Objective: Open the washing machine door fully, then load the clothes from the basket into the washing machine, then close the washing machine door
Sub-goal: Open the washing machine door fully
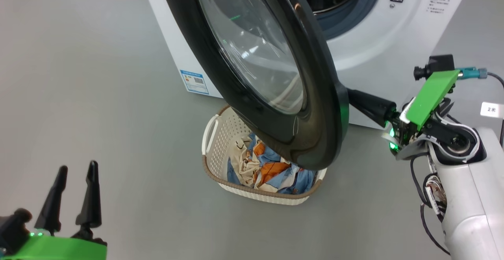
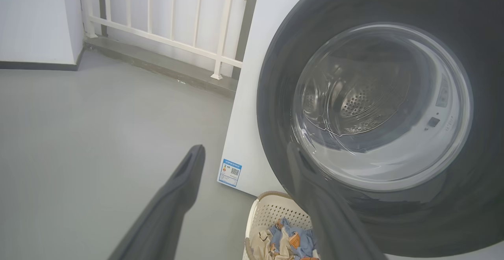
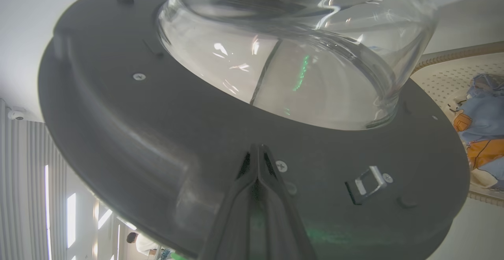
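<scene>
The washing machine [image 1: 378,43] stands at the top of the head view, drum showing. Its door [image 1: 315,106] hangs part-way open, swung out over the basket [image 1: 220,134]. Blue, cream and orange clothes [image 1: 267,169] lie in the basket. My right gripper [image 1: 354,96] is shut, its tips behind the door's edge. In the right wrist view the shut fingertips [image 3: 258,153] rest against the door's black inner rim [image 3: 157,134], below the glass bowl [image 3: 295,55]. My left gripper [image 1: 78,165] is open and empty at the lower left, apart from everything. The left wrist view faces the door [image 2: 393,106] and basket [image 2: 271,212].
Grey floor [image 1: 98,94] spreads to the left of the machine and in front of the basket. A white railing [image 2: 165,35] and wall stand behind the machine's side. A cable with a white tag [image 1: 491,109] hangs by my right arm. A person [image 3: 139,242] shows far off.
</scene>
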